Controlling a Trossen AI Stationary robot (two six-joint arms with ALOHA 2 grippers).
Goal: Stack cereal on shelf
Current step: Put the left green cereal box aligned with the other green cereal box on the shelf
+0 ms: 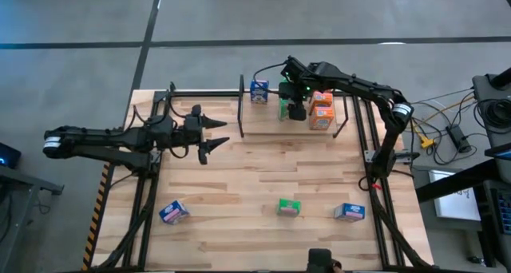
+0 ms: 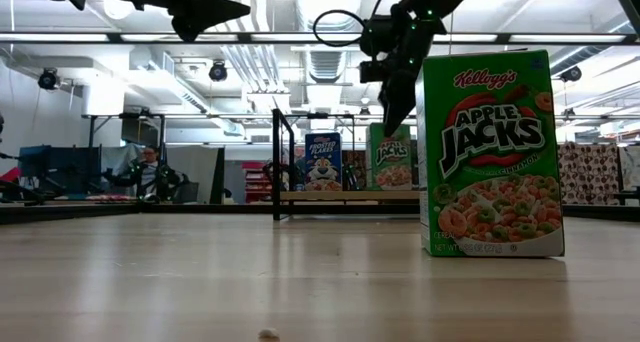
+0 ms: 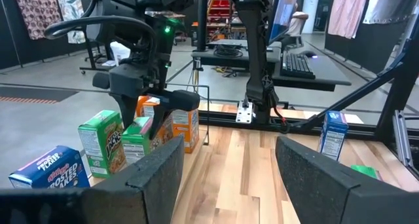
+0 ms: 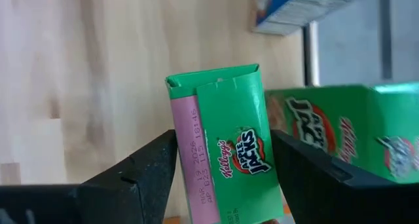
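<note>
The shelf (image 1: 263,120) stands at the table's far side, a light board in a black rod frame. On it stand a blue cereal box (image 1: 259,90), a green one (image 3: 99,144) and orange ones (image 1: 321,111). My right gripper (image 1: 294,105) hovers over the shelf, shut on another green box (image 4: 226,152) beside the standing green one (image 4: 353,126). My left gripper (image 1: 217,136) waits open above the table's left middle, touching nothing. Two blue boxes (image 1: 173,212) (image 1: 349,212) and a green box (image 1: 288,207) lie on the near part of the table. My right gripper holds the green box by its upper end (image 4: 216,99), pinched between the two fingers (image 4: 147,168) across its narrow width. The fingers come from above, pointing down. The box stands upright below them (image 3: 139,137); whether its bottom rests on the shelf board I cannot tell.
The shelf's upright posts (image 1: 242,105) and rods (image 1: 345,117) frame the boxes. Larger black side frames (image 1: 148,185) (image 1: 375,177) run along the table's left and right. In the low view the near green box (image 2: 490,152) stands close to the camera, hiding part of the shelf.
</note>
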